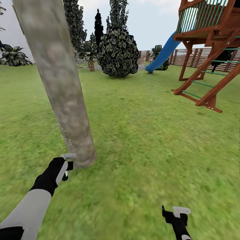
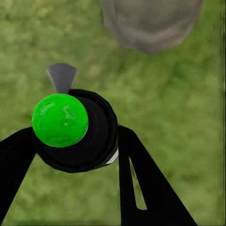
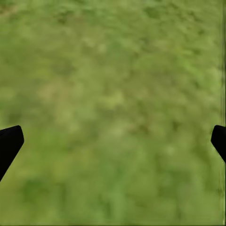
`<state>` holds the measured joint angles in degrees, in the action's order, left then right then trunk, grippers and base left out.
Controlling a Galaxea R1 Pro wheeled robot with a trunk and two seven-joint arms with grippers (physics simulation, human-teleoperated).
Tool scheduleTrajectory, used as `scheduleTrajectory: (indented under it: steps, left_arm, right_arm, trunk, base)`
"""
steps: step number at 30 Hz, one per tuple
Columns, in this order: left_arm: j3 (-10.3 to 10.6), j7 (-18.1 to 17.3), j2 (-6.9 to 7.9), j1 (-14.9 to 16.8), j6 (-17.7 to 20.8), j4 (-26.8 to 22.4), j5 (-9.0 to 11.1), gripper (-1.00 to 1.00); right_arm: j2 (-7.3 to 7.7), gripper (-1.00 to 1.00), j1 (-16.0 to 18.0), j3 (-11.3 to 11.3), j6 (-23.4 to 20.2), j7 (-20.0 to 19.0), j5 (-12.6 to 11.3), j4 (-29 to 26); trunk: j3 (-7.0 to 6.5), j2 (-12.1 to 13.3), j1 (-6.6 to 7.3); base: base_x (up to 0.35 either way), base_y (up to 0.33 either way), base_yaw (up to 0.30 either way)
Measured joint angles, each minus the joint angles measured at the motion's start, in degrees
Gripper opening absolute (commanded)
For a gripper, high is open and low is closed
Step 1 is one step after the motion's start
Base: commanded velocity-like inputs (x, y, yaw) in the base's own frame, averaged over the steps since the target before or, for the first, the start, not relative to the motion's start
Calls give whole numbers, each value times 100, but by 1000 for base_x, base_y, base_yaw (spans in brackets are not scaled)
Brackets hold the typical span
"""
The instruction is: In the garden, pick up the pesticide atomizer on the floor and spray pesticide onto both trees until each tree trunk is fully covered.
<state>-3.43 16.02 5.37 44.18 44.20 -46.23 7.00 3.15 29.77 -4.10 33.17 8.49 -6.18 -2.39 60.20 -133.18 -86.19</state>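
Observation:
A thick mottled grey-tan tree trunk point(image 1: 60, 83) slants down to its base point(image 2: 150, 21) on the grass floor point(image 1: 150, 150). In the left wrist view, the pesticide atomizer point(image 2: 75, 129) has a black body, a bright green round cap and a grey nozzle. My left gripper point(image 1: 66, 169) is shut on it, with black fingers point(image 2: 141, 179) on either side. The left gripper's pale piece point(image 1: 68, 155) sits just beside the trunk base. A faint scatter of white pesticide specks point(image 1: 64, 133) hangs against the trunk's lower left side. Low at the right, my right gripper point(image 1: 175, 213) is open over bare grass point(image 3: 113, 117).
A red-brown wooden play tower point(image 1: 213, 50) with a blue slide point(image 1: 163, 53) stands at the right. Behind it runs a slatted fence point(image 1: 196, 55). A dark-leaved bush point(image 1: 117, 53) and a short palm point(image 1: 91, 56) stand at the back. Lawn stretches between them and the trunk.

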Motion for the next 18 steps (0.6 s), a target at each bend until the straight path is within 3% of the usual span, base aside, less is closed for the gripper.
scheduleTrajectory:
  steps: [3,11,18]
  left_arm:
    - [0,3,-1,0,-3,0,0,-100]
    - [-1,3,0,-1,-28,-2,0,-100]
    - [0,5,-10,0,-38,0,10,-100]
  right_arm:
    - [1,100,0,0,0,0,0,0]
    - [1,100,1,0,0,-1,1,2]
    - [19,100,-2,0,-1,0,9,8]
  trunk:
    - [0,0,0]
    - [0,0,1]
    - [0,0,2]
  base:
    - [0,-281,51]
    - [38,-276,244]
    - [195,-229,17]
